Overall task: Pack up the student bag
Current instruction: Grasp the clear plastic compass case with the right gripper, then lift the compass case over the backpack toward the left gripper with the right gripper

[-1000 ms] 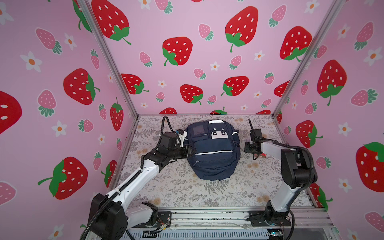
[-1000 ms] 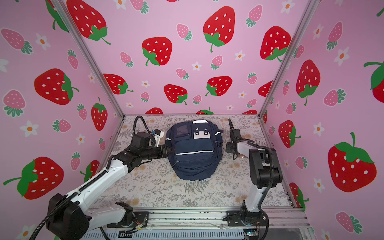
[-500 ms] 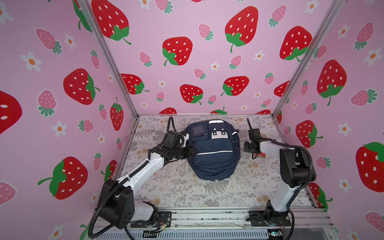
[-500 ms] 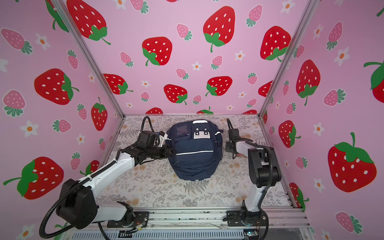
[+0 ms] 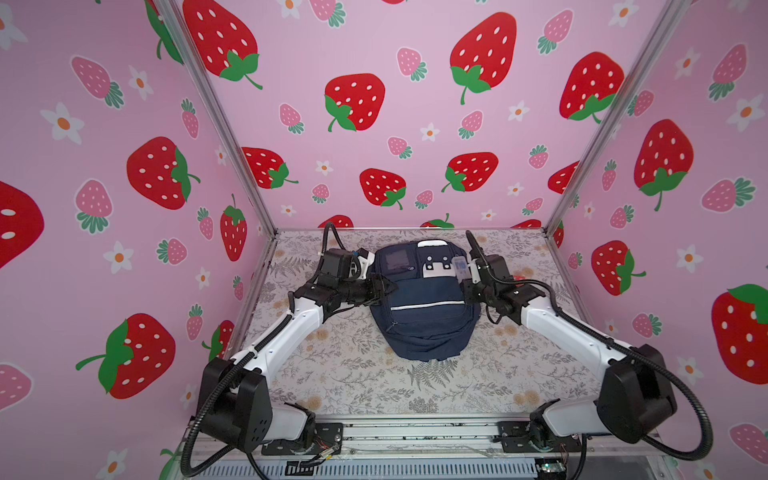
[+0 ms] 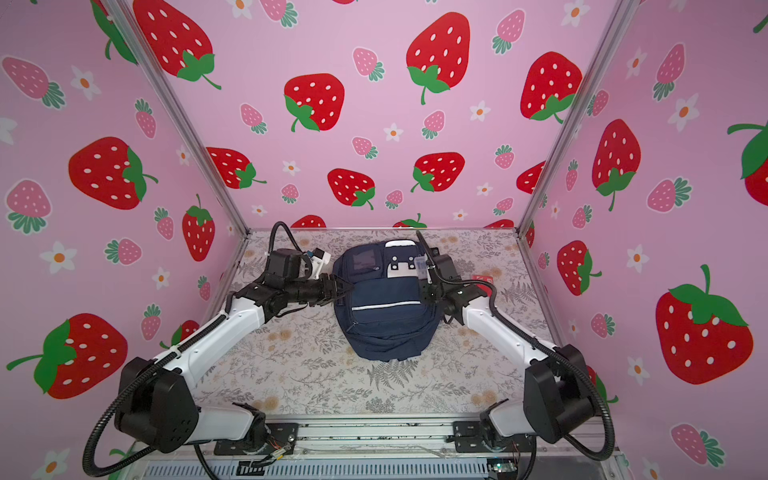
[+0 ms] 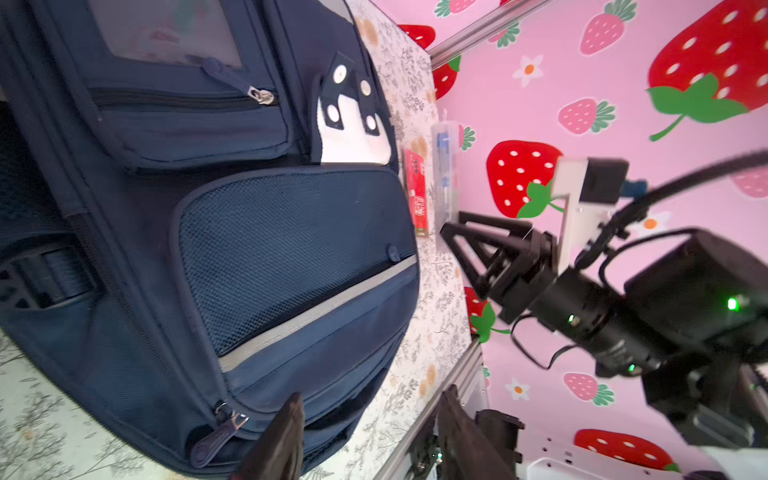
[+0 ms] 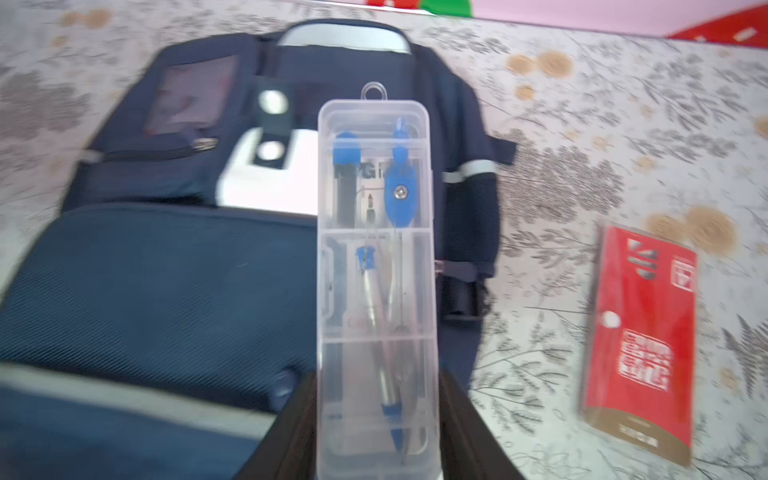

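The navy student bag (image 5: 422,303) (image 6: 384,307) lies flat in the middle of the table, front side up. My left gripper (image 5: 384,291) sits at the bag's left side. In the left wrist view it (image 7: 370,432) is open, with its fingers clear of the bag; nothing is between the fingers. My right gripper (image 8: 376,415) is shut on a clear plastic case (image 8: 376,270) with a blue compass inside. It holds the case (image 5: 459,268) upright over the bag's right shoulder.
A red packet (image 8: 642,340) (image 6: 482,279) lies on the floral tabletop to the right of the bag, behind the right arm. Pink strawberry walls close in the table on the left, back and right. A metal rail (image 5: 415,432) runs along the front edge.
My left gripper has opened wider. My right gripper has carried the clear case leftward from the table to above the bag's right shoulder.
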Robot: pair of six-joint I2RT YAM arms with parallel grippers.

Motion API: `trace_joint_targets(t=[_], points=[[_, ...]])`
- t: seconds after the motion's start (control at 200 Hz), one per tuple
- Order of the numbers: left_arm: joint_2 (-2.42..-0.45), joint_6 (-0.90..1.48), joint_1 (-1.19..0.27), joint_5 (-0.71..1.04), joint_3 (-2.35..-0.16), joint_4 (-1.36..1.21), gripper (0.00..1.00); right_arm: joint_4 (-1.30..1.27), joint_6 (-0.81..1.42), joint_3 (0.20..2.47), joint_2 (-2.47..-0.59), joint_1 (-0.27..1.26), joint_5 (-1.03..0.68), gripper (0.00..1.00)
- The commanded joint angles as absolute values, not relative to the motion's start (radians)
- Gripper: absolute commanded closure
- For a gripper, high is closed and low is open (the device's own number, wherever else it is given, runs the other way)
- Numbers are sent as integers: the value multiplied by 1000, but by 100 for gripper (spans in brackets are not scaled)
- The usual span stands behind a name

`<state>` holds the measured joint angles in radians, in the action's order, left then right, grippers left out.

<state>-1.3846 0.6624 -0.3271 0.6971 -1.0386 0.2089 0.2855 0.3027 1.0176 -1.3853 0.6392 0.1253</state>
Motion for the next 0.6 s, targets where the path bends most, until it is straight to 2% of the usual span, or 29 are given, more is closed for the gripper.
trace_joint_targets(t=[0.0, 0.085, 0.225, 0.38, 0.595], points=[[-1410, 754, -323, 838, -1060, 81, 40, 286, 227, 1000, -1336, 781, 55, 75], [-1424, 790, -322, 869, -1054, 37, 32, 284, 220, 1016, -1336, 862, 39, 75], [-1439, 808, -319, 867, -1045, 35, 31, 284, 210, 1051, -1350, 953, 46, 76], [-1463, 843, -316, 885, -1036, 17, 41, 292, 195, 1093, -1383, 1020, 59, 77], [-1464, 867, -299, 887, -1011, 1, 46, 288, 207, 1107, -1402, 1060, 96, 78]])
